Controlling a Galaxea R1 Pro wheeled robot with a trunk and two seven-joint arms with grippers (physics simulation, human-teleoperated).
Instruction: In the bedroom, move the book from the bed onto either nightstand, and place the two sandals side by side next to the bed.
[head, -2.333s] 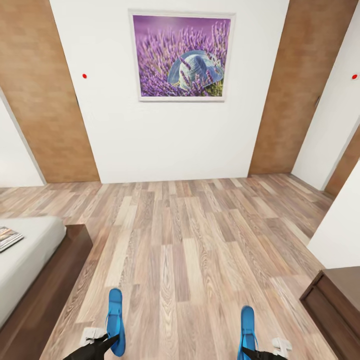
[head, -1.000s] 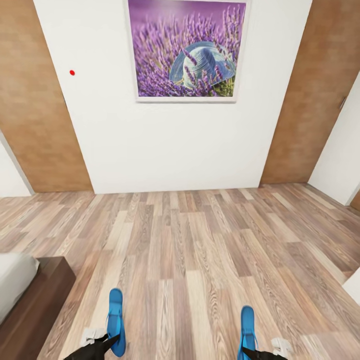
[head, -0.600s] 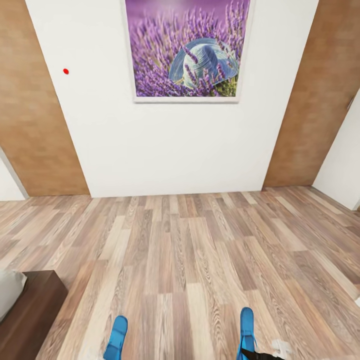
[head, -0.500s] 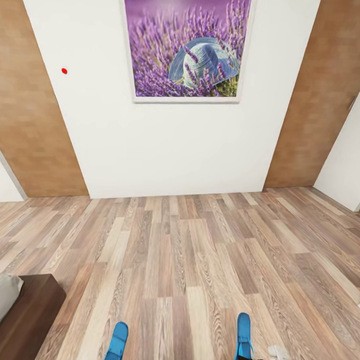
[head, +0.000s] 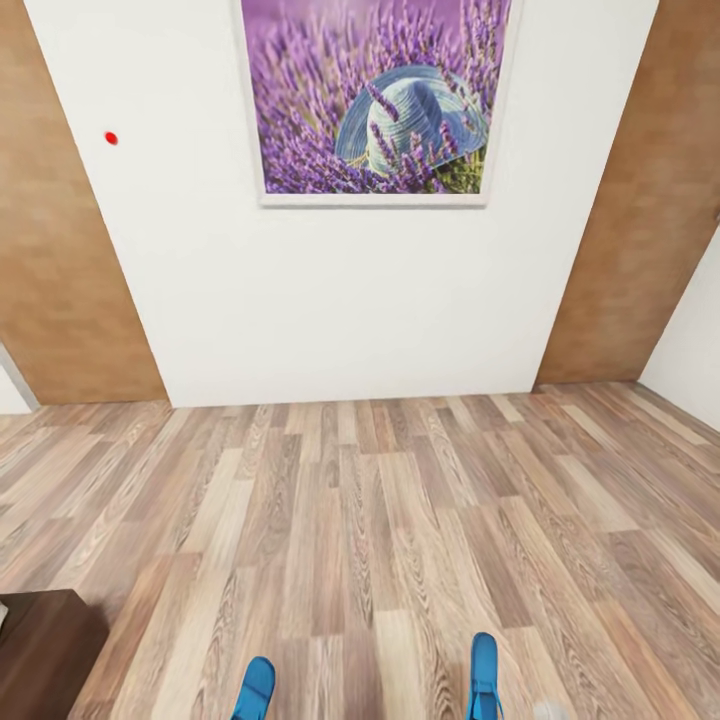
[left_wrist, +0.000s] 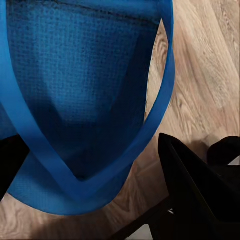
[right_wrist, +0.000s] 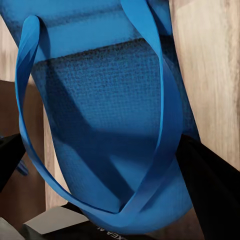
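A: Blue tips at the head view's lower edge: the left sandal (head: 256, 690) at about seven o'clock and the right sandal (head: 484, 680) at about five. Both hang over the plank floor (head: 360, 520), well apart from each other. A dark corner of the bed (head: 40, 650) frame sits at eight o'clock, and ahead of us is a white wall with a lavender picture (head: 375, 100).

B: So the bed lies off to our left. We should turn that way before lowering anything.

A: In the left wrist view, the left gripper (left_wrist: 92, 165) has its dark fingers (left_wrist: 195, 185) on either side of the sandal's toe end, apparently pinching it, with floor beyond.

B: We judge the grip sound, though the contact itself is partly hidden. Let us keep the wrist level so the sole does not swing.

A: In the right wrist view, the right gripper (right_wrist: 100, 180) likewise has its fingers (right_wrist: 212, 185) flanking its sandal's toe end, seemingly clamped on it.

B: Then we bring both down beside the bed frame, soles flat, toes pointing the same way, close together, and release only once they rest on the floor.
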